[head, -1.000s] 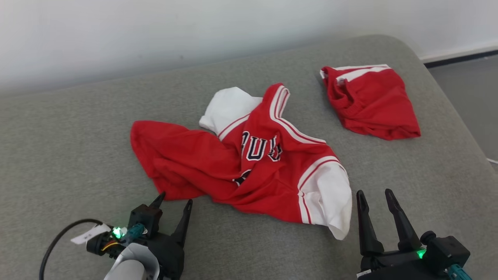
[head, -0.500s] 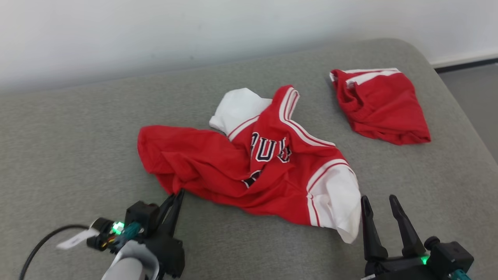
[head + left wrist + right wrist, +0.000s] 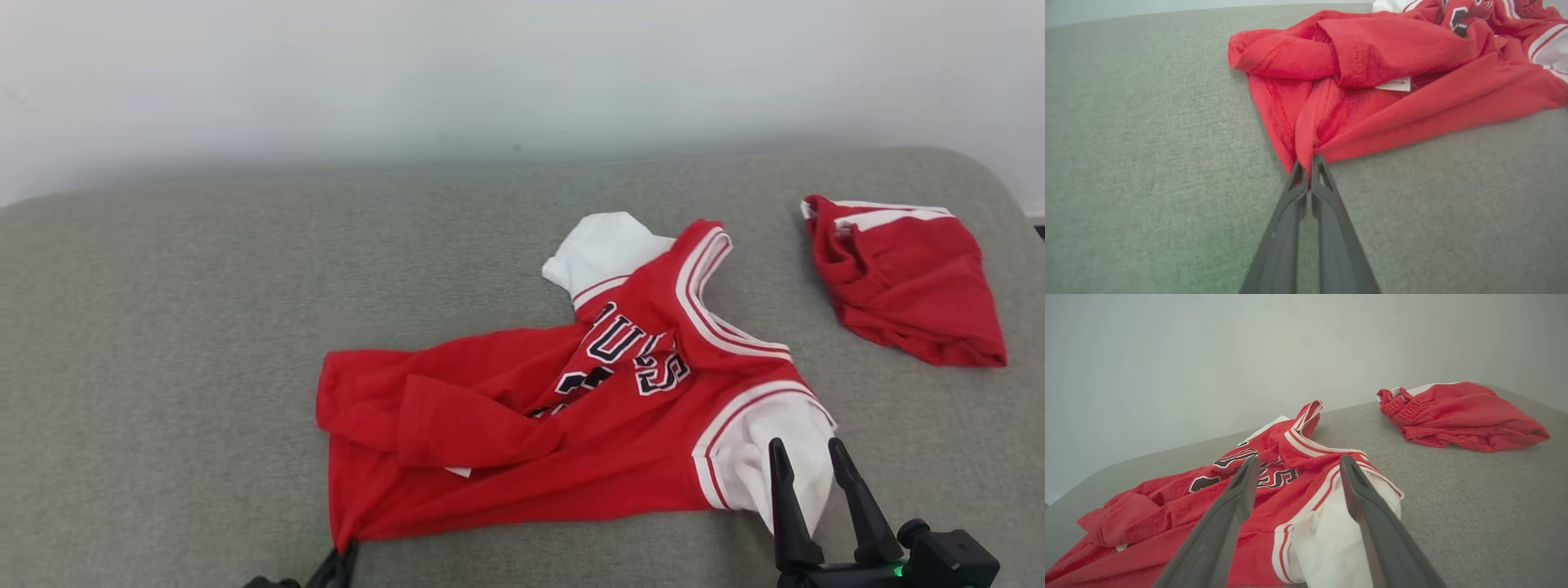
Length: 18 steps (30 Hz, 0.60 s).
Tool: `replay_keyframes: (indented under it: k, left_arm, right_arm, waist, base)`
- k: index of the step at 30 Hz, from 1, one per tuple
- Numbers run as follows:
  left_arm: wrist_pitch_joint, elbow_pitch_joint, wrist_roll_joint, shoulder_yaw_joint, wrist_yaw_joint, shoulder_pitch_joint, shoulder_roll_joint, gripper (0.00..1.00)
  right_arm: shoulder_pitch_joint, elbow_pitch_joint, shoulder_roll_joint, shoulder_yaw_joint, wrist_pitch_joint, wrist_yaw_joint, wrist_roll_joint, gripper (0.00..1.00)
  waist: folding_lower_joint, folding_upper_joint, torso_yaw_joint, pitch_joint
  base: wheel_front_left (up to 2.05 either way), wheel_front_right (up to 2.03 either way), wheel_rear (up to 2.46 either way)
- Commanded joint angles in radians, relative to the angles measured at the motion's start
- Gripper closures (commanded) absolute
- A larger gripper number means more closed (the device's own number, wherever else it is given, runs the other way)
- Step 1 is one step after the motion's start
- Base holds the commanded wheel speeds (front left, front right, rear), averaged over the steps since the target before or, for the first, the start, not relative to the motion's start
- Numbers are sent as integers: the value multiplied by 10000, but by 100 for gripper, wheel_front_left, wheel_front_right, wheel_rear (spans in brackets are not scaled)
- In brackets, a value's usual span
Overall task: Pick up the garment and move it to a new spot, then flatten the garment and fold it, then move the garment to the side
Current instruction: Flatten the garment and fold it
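The garment [image 3: 531, 441] is a red jersey with white sleeves and dark lettering, lying crumpled on a grey cushion. Its lower left corner is drawn into a point, and my left gripper [image 3: 343, 554] is shut on that corner at the bottom edge of the head view. In the left wrist view the fingers [image 3: 1309, 161] pinch the red hem of the jersey [image 3: 1392, 53]. My right gripper [image 3: 804, 447] is open at the lower right, its fingers over the white sleeve. In the right wrist view its fingers [image 3: 1299, 460] straddle that sleeve of the jersey [image 3: 1147, 514].
Red shorts [image 3: 906, 278] with white trim lie folded at the cushion's far right, also in the right wrist view [image 3: 1461, 416]. The grey cushion [image 3: 163, 367] stretches bare to the left. A pale wall [image 3: 490, 73] runs behind it.
My left gripper has shut on the jersey's lower left corner and drawn the cloth taut toward me. The head camera has shifted. The right gripper now stands over the white sleeve.
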Motion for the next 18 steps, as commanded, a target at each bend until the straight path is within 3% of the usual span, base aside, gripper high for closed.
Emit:
replay_keyframes:
  k: [1,2,10,18]
  left_arm:
    - [-30,65,22,4,23,131,-104,4]
    - [-30,-16,-29,85,14,132,-186,0]
    - [-28,-1288,184,638,-25,72,-396,0]
    - [-28,-651,279,376,-69,-617,-386,0]
  right_arm:
    - [101,24,-9,-21,-43,13,-58,0]
    - [118,35,-6,-3,-43,13,-65,0]
    - [19,95,-7,50,-43,13,-51,0]
    - [-177,178,-5,138,-43,13,41,0]
  waist:
    - [1,0,311,-173]
    - [1,0,338,-188]
    - [1,0,225,-180]
    - [1,0,-376,15]
  base:
    - [0,0,0]
    - [0,0,0]
    - [0,0,0]
    - [0,0,0]
